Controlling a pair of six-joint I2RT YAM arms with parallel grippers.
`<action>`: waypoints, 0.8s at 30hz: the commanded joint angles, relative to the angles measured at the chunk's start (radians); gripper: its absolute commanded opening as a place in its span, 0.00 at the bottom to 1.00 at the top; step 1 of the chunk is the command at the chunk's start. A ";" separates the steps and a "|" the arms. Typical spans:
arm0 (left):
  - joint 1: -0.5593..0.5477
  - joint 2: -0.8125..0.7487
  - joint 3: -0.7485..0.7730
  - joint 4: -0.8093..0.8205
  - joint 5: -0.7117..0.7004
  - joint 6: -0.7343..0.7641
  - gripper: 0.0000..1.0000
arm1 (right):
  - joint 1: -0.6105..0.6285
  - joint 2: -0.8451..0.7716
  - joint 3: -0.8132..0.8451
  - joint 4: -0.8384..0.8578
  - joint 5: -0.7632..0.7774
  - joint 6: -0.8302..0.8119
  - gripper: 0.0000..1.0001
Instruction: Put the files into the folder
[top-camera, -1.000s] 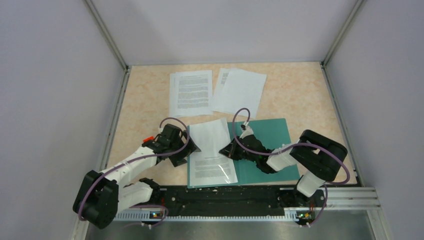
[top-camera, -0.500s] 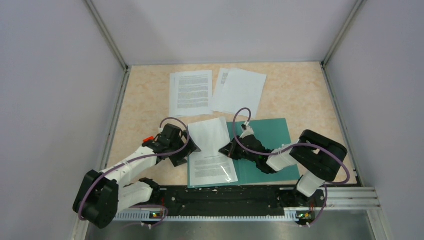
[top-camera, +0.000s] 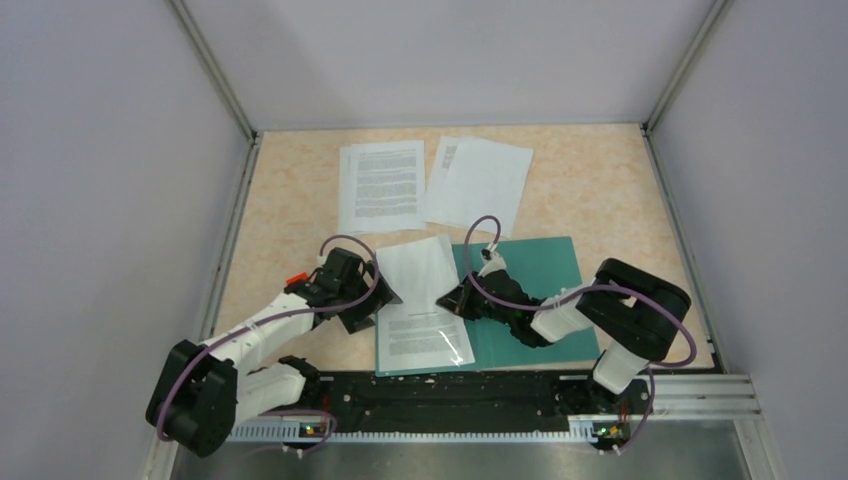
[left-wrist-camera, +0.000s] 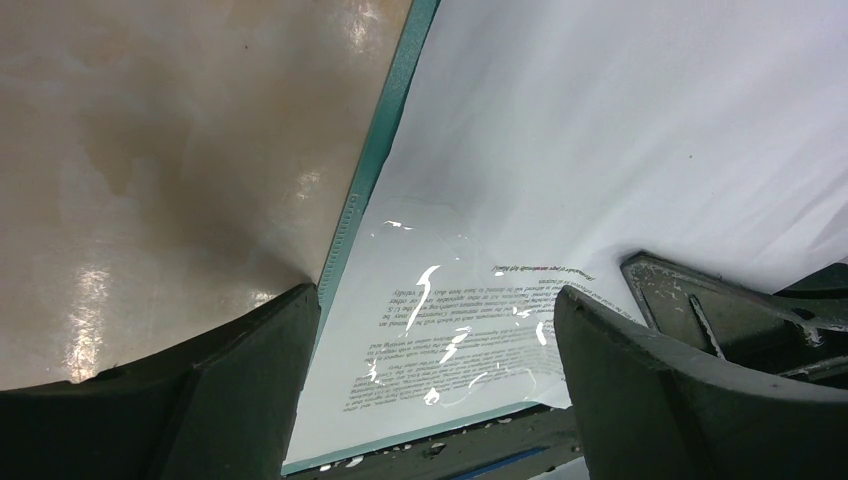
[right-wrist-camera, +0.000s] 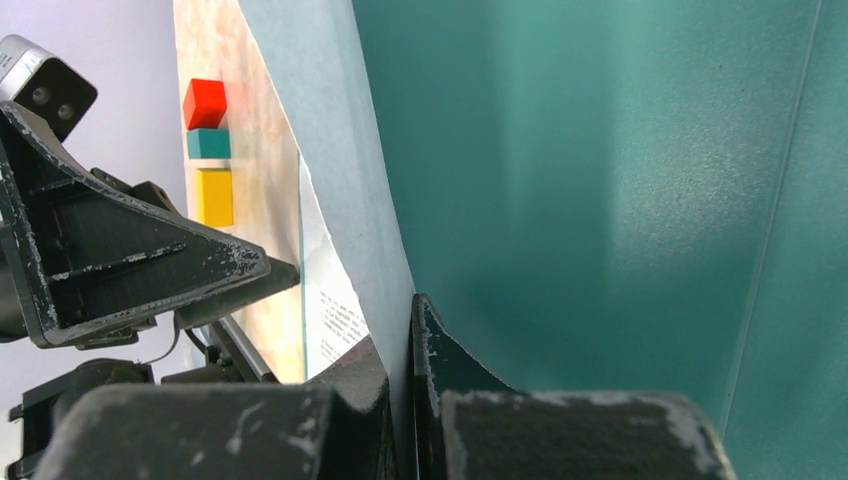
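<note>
Right fingers clamp a sheet over the folder. The left gripper gapes at its left edge. Perhaps one printed page already lies inside; far files wait on the table.

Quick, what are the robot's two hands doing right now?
Left gripper: open, holding nothing.
Right gripper: shut on a paper sheet.

You see a white printed paper sheet on the flat teal-green folder. The left gripper and right gripper flank it.
</note>
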 joint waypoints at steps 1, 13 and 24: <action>-0.009 0.021 -0.026 -0.013 -0.019 0.006 0.92 | 0.022 0.008 0.016 0.041 0.005 0.017 0.00; -0.008 0.019 -0.030 -0.011 -0.016 0.006 0.92 | 0.040 0.012 0.006 0.038 0.016 0.032 0.00; -0.008 0.014 -0.022 -0.014 -0.023 0.011 0.92 | 0.042 -0.012 0.016 -0.020 0.029 0.010 0.00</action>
